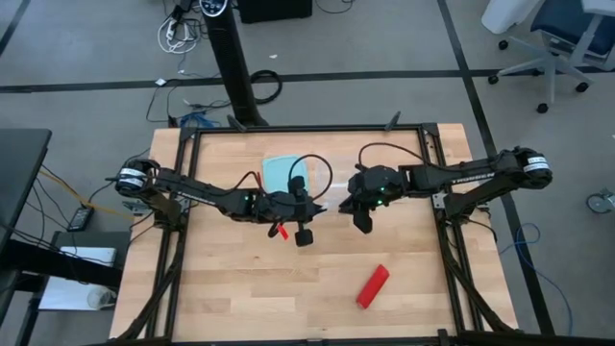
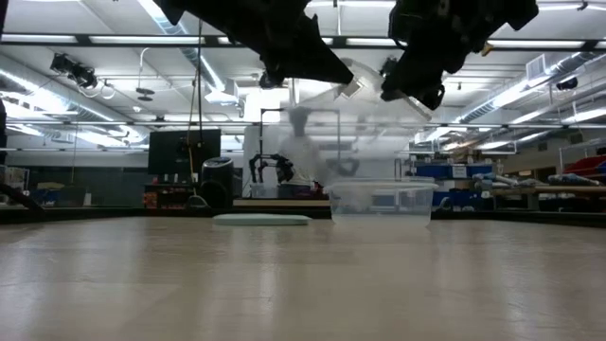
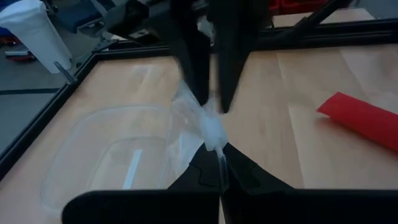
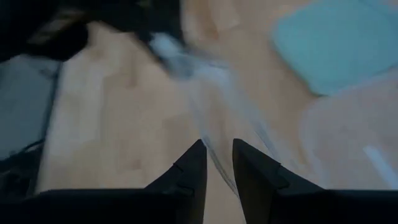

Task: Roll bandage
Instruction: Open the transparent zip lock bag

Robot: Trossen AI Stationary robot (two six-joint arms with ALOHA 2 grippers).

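Note:
The bandage [image 1: 373, 285] is a red flattened roll lying on the wood near the table's front right; it also shows in the left wrist view [image 3: 364, 118]. No gripper touches it. Above the table's middle, a clear crinkled plastic bag [image 3: 186, 124] hangs between my two grippers. My left gripper [image 3: 219, 152] is shut on it. My right gripper [image 4: 217, 149] faces the left one, partly open around the same bag. Both stand well above the tabletop [image 2: 365, 80]. My left gripper pinches a bunched bit of the clear bag [image 3: 214, 134] between its two fingertips, coming roughly level from the table's left. The bag is lifted clear of the table. My right gripper has the thin plastic [image 4: 214, 140] running between its two fingers, slanting down from the table's right, close to the left gripper's hold. The film stretches from there toward the left gripper [image 4: 165, 46].
A clear plastic container [image 2: 381, 201] stands on the table at the far middle, under the bag. Its light-blue lid [image 1: 286, 173] lies flat beside it. The black frame rails [image 1: 288, 130] border the table's far and side edges. Bare wood lies along the near side.

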